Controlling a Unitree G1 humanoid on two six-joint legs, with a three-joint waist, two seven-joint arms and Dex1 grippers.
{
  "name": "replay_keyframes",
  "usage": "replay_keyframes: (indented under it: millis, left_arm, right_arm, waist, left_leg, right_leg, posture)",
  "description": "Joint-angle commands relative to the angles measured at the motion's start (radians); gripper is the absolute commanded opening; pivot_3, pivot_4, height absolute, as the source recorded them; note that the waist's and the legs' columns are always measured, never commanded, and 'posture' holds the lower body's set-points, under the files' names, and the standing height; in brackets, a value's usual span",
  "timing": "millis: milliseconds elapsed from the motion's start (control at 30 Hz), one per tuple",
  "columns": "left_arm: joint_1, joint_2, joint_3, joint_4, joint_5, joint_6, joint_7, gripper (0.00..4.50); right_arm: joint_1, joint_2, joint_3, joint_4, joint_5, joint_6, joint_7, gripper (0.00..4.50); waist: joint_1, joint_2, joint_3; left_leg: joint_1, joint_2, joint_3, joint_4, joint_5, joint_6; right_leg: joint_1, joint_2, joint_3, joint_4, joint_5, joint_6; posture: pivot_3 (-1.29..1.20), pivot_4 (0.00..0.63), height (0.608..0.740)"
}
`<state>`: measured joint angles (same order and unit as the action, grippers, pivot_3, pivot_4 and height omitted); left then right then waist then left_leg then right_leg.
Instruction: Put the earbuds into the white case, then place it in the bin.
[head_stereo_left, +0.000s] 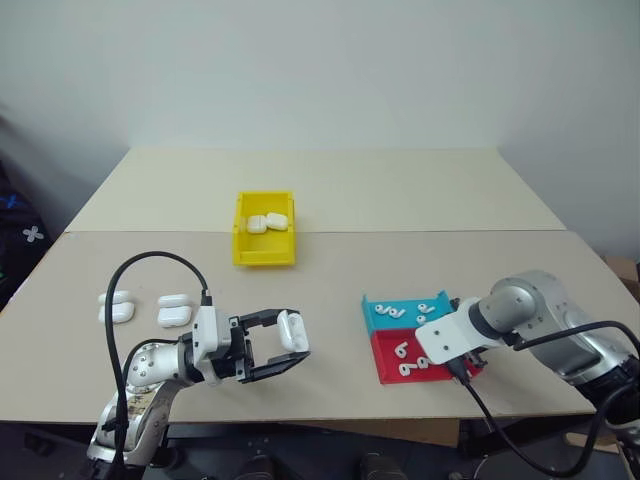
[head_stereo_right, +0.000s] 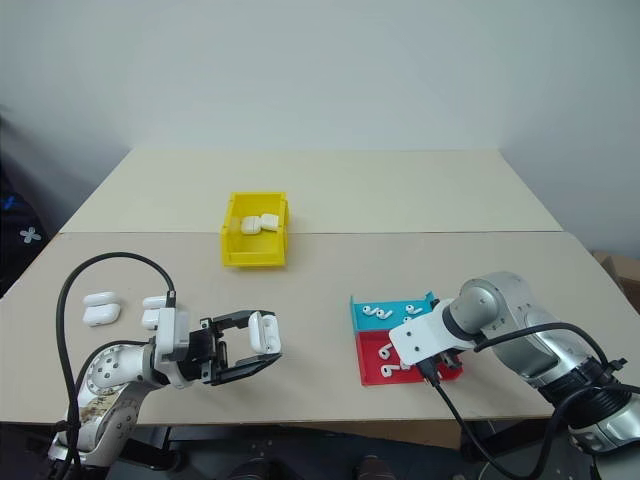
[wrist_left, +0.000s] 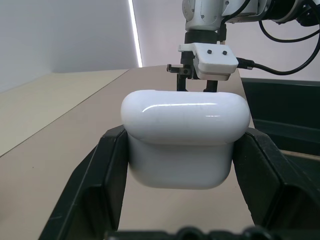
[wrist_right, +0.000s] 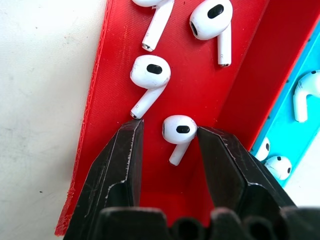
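A: What does the left pincer have?
B: It is clamped on a white case, one black finger on each side, lid open. It points across toward the right arm, above the table.

A: And the right pincer?
B: It points steeply down into the red tray. Its fingers stand apart, with one earbud lying between the tips. Whether the tips touch it, I cannot tell.

A: Any other earbuds near it?
B: Three more lie on the red tray just past the tips, the nearest close to one fingertip. A few more sit in the blue tray, which touches the red one on its far side.

A: Where is the bin?
B: Well beyond the left pincer, toward the far side of the table, with two closed cases inside.

A: Spare cases?
B: Two, with lids open, on the table, behind the left pincer and out toward the robot's left
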<state>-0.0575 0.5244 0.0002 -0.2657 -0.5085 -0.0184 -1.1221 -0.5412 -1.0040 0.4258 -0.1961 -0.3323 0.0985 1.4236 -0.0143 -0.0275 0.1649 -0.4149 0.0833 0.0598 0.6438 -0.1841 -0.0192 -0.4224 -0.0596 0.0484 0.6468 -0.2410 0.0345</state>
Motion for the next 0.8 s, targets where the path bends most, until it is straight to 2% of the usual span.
replay_keyframes:
  millis: [33, 200, 233, 800]
  left_arm:
    - [-0.001, 0.009, -0.004, -0.037, 0.002, -0.002, 0.006, 2.80]
    - [-0.003, 0.008, -0.008, -0.030, 0.010, -0.008, 0.007, 2.80]
    - [-0.003, 0.008, -0.008, -0.030, 0.010, -0.007, 0.007, 2.80]
    - [-0.002, 0.015, -0.012, -0.032, 0.025, 0.001, 0.019, 2.80]
  right_arm:
    - [0.004, -0.003, -0.022, -0.028, -0.002, -0.004, -0.004, 2.15]
    - [0.006, -0.008, -0.022, -0.026, -0.002, -0.011, -0.004, 2.15]
    - [0.007, -0.007, -0.023, -0.026, -0.002, -0.012, -0.007, 1.78]
    - [0.013, -0.023, -0.029, -0.002, -0.015, -0.087, -0.028, 1.78]
  waist:
    - [0.000, 0.000, 0.000]
    - [0.000, 0.000, 0.000]
    - [0.000, 0.000, 0.000]
    - [0.000, 0.000, 0.000]
  left_leg:
    - [0.000, 0.000, 0.000, 0.000, 0.000, 0.000]
    - [0.000, 0.000, 0.000, 0.000, 0.000, 0.000]
    - [0.000, 0.000, 0.000, 0.000, 0.000, 0.000]
    - [0.000, 0.000, 0.000, 0.000, 0.000, 0.000]
  right_leg:
    - [0.000, 0.000, 0.000, 0.000, 0.000, 0.000]
    - [0.000, 0.000, 0.000, 0.000, 0.000, 0.000]
    - [0.000, 0.000, 0.000, 0.000, 0.000, 0.000]
    - [0.000, 0.000, 0.000, 0.000, 0.000, -0.001]
  posture:
    - [0.00, 0.150, 0.740]
    - [0.00, 0.150, 0.740]
    - [0.00, 0.150, 0.740]
    - [0.00, 0.150, 0.740]
